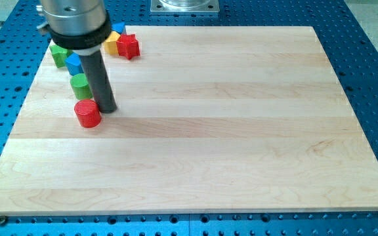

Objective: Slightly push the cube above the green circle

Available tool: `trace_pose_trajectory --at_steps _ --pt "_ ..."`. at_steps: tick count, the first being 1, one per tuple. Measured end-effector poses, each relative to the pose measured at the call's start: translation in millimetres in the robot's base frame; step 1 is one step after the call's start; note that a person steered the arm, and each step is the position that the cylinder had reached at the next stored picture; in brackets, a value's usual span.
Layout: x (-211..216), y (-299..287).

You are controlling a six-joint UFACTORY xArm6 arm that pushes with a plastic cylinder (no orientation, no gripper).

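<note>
My tip (pixel 107 108) rests on the wooden board (pixel 202 131), just right of the red cylinder (pixel 88 113) and below-right of the green circle (pixel 80 85). The blue cube (pixel 75 63) sits directly above the green circle, touching it. The rod stands to the right of both and partly hides their right sides. My tip touches neither the cube nor the green circle.
A green block (pixel 59 55) lies left of the blue cube. A red star (pixel 128 46), a yellow block (pixel 112 44) and another blue block (pixel 118 28) cluster near the view's top. The blue perforated table (pixel 373 78) surrounds the board.
</note>
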State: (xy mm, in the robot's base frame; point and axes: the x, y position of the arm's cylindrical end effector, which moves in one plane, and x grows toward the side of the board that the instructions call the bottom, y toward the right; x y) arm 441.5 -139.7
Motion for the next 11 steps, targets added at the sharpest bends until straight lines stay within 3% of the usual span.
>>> trace_pose_trajectory --at_steps 1,3,4,5,6,7,8,10,11 --pt "-14 27" --pt "37 -11" --pt "-11 27" --pt "-87 29" --pt "-43 23" --pt "64 7" --pt "88 -135" --pt "-79 -162" --pt "-111 -144"
